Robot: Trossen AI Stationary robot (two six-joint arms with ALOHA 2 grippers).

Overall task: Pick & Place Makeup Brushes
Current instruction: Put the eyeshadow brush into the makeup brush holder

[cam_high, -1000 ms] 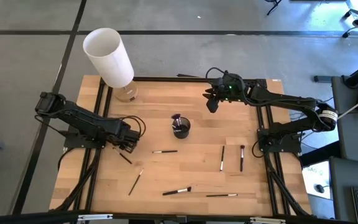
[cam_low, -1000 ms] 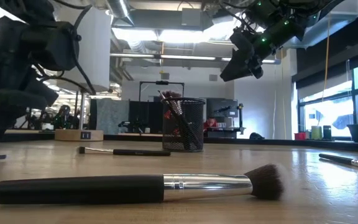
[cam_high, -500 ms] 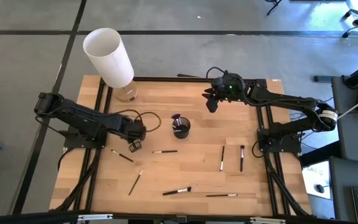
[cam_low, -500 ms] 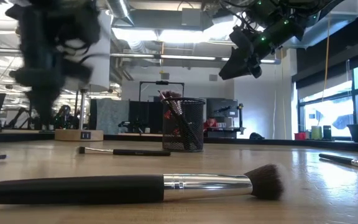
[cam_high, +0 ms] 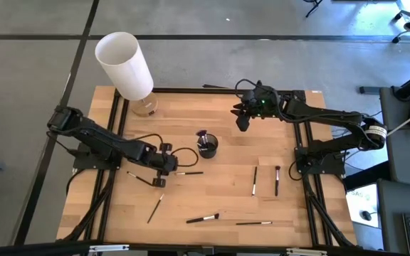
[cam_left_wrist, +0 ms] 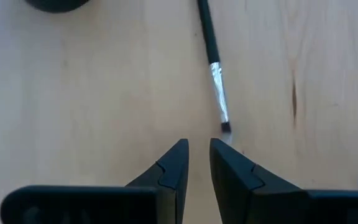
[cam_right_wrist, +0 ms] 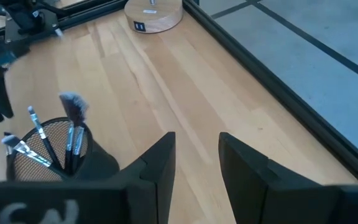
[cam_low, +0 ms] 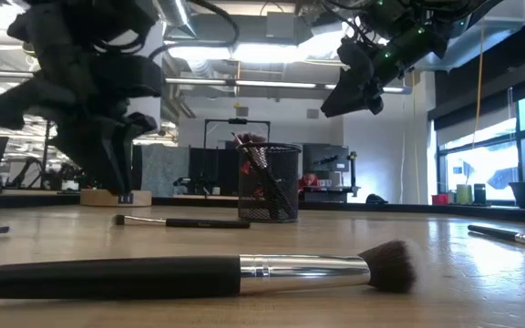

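Wooden table (cam_high: 191, 203), left jaws (cam_left_wrist: 196, 163) slightly parted, seemingly empty, beside brush (cam_left_wrist: 215, 78)

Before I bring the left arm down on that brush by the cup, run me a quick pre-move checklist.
1. Left gripper above the table, over the target brush's tip end: ok.
2. Its jaws wide enough for the grasp: not ok, only a narrow gap.
3. Gripper empty: ok.
4. Brush lying flat, apart from other brushes: ok.
5. Mesh cup upright, already holding brushes: ok.
6. Right gripper clear, raised behind the cup, open: ok.
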